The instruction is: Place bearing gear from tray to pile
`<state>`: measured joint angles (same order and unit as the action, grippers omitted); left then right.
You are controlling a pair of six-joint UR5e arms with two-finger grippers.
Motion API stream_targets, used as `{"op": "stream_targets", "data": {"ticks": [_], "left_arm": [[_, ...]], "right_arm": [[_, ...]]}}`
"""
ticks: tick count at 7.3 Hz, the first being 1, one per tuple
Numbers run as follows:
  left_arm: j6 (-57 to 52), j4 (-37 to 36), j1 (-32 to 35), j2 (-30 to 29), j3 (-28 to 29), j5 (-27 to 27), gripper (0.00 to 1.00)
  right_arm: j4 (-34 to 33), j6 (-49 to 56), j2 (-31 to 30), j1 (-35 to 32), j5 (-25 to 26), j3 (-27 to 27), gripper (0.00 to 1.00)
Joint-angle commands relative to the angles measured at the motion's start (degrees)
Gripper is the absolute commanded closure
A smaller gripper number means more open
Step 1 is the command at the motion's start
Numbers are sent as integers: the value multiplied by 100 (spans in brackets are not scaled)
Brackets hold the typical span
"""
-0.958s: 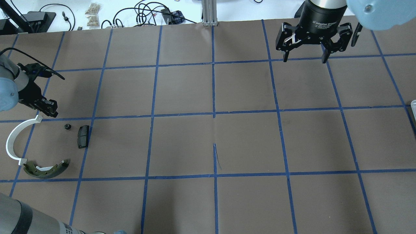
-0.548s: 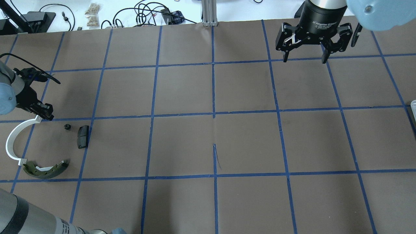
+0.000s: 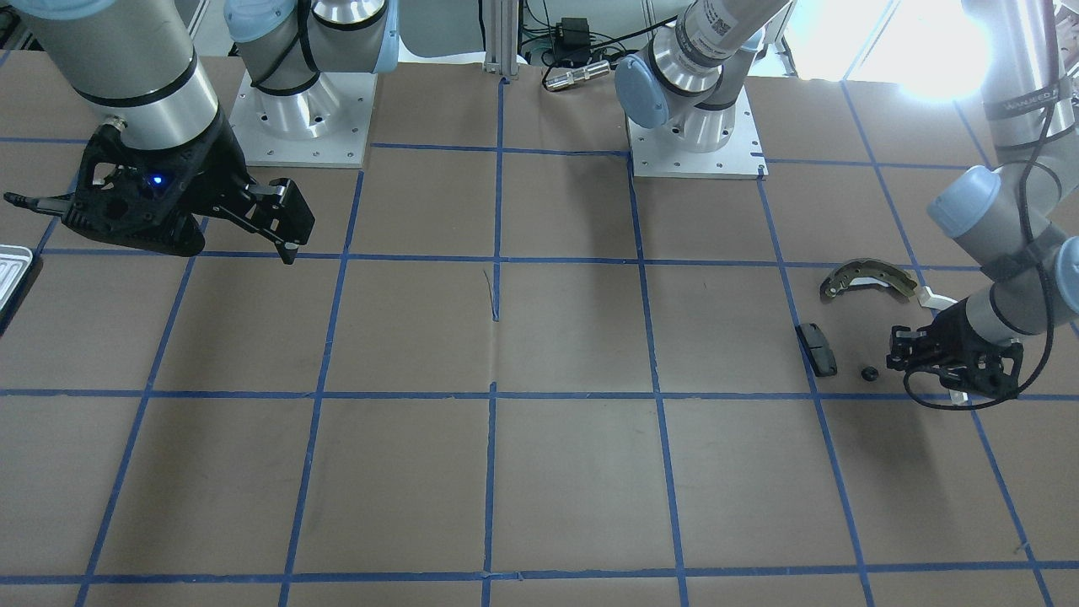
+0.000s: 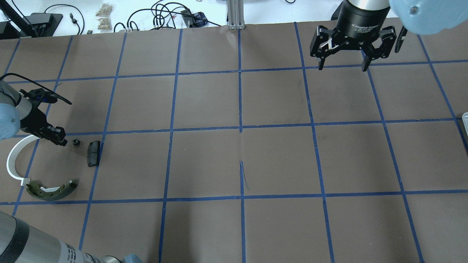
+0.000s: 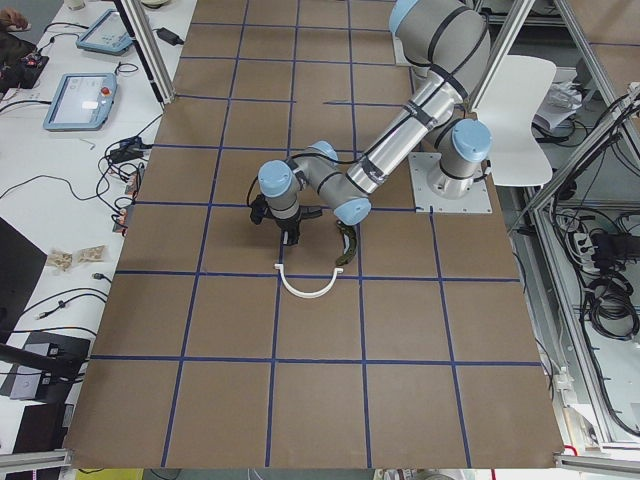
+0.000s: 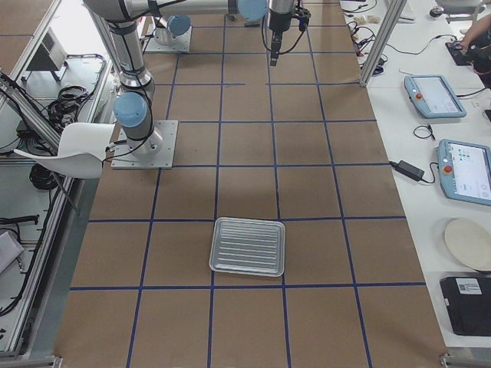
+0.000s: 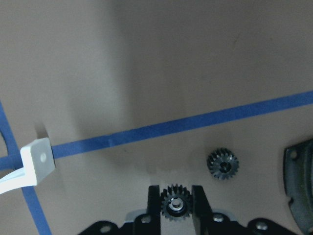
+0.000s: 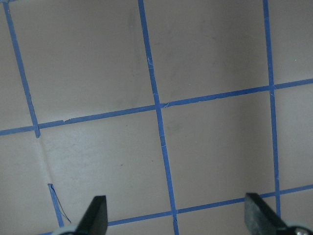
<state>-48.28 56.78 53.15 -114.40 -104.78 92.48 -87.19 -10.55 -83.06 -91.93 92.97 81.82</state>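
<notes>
My left gripper [image 7: 176, 192] is shut on a small black bearing gear [image 7: 176, 206], low over the table [image 4: 60, 141]. A second black gear [image 7: 223, 164] lies on the paper just beyond it [image 4: 75, 142]. The pile lies around them: a black rectangular pad [image 4: 93, 153], a white half-ring strip [image 4: 11, 160] and a brass-and-grey brake shoe [image 4: 51, 190]. The silvery ribbed tray [image 6: 247, 246] looks bare at the table's far right end. My right gripper [image 4: 342, 67] is open and empty, high over the back right.
Brown paper with a blue tape grid covers the table [image 4: 241, 160]. Cables and small items [image 4: 161, 16] lie beyond the back edge. The tray's corner shows at the right edge of the overhead view [image 4: 465, 118]. The arm bases [image 3: 691, 135] stand at the robot's side.
My left gripper has moved toward the robot and slightly right, closer to the gear lying on the paper. The right gripper and the pile parts have not moved.
</notes>
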Motion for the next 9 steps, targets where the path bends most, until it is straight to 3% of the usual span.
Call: {"op": "stream_targets", "data": {"ticks": [1,2,4,8,9], "left_arm": [[29,8,11,6,27,-176,22],[38,8,20,58,123,-195,11],[465,496,762,329,657,-117,8],[3608,3534,2739,875,2774,-90,4],[4346,3637,3371,997,2996,-133,3]], "right_arm": [[9,0,0,0,2,1,0],[0,0,9,0,-7,1,0],[0,0,0,0,-7,1,0],[0,0,18,0,-7,-8,0],[0,0,9,0,-7,-8,0]]}}
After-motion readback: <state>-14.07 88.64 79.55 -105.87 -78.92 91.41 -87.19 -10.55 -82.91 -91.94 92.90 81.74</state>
